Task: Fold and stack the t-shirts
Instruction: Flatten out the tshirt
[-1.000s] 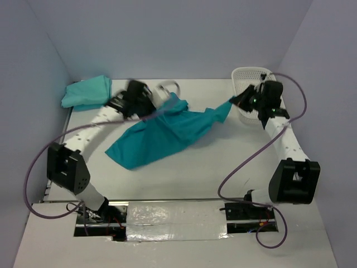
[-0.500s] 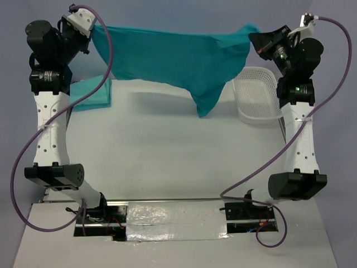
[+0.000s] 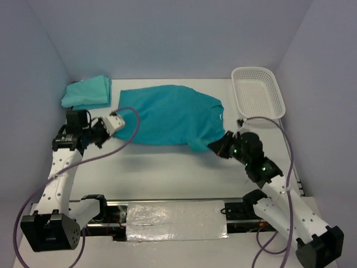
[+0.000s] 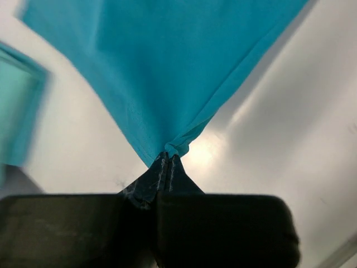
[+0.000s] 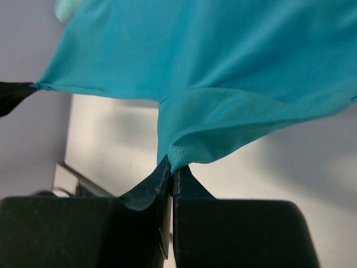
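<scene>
**Teal tee stretched out between both claws**

Top view: the teal t-shirt lies spread across the far middle of the table, collar end toward the right. The left claw sits at its lower left corner and the right claw at its lower right corner. You can't really make out the fingers from up here. A folded shirt in a lighter green sits in the upper left, and a white basket is in the upper right, apart from the tee.

Left wrist view: the left claw is pressed together on a bunched corner of the teal t-shirt, which fans out toward the top of the frame. There's a blurry bit of the folded shirt at the left edge.

Right wrist view: the right claw is also pinched tight on a hemmed edge of the teal t-shirt. The cloth runs up and left to the dark tip of the left claw.
</scene>
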`<state>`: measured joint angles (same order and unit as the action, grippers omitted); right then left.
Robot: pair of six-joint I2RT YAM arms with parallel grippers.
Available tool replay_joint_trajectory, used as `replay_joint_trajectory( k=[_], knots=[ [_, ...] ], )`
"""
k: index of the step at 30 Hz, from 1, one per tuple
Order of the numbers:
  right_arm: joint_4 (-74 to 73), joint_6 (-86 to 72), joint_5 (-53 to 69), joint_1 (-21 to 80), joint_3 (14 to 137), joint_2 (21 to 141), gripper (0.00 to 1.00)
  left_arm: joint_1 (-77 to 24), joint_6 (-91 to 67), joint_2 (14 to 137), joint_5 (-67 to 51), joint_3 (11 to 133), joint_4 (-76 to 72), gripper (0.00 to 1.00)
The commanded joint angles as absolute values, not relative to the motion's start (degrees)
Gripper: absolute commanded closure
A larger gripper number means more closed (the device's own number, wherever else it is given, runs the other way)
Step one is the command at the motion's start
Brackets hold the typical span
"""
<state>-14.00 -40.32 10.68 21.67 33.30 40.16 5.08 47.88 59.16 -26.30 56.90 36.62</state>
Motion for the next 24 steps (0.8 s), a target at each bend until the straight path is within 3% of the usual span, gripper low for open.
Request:
replay_joint_trajectory(
  k=[1, 4, 7, 13, 15, 18, 24],
  knots=[
    [-17.4, -49.2, 2.5, 30.9, 25.4, 34.8, 1.00, 5.4, 59.0, 55.5, -25.3, 51.0, 48.5, 1.00],
    [-18.8, -55.5, 2.4, 36.8, 18.5, 34.2, 1.00, 5.4, 61.5, 55.5, -20.5, 42.7, 52.6, 1.00],
    [-17.0, -55.8, 5.6, 36.8, 16.4, 36.4, 1.00, 5.5, 60.2, 55.2, -18.6, 42.6, 50.2, 1.00],
    [-12.8, -43.1, 11.1, 27.6, 32.4, 52.6, 1.00, 5.5, 49.9, 64.2, -23.5, 57.6, 39.5, 1.00],
    [-11.5, -39.5, 16.8, 20.4, 45.0, 64.9, 1.00, 5.4, 43.7, 72.8, -24.7, 68.0, 33.4, 1.00],
    [-18.4, -31.3, 15.6, 16.3, 71.1, 83.8, 1.00, 5.4, 34.0, 86.5, -24.5, 82.0, 27.4, 1.00],
    [-22.8, -35.2, 17.2, 8.9, 125.0, 111.0, 1.00, 5.4, 17.9, 110.4, -18.6, 127.6, 14.9, 1.00]
  ],
)
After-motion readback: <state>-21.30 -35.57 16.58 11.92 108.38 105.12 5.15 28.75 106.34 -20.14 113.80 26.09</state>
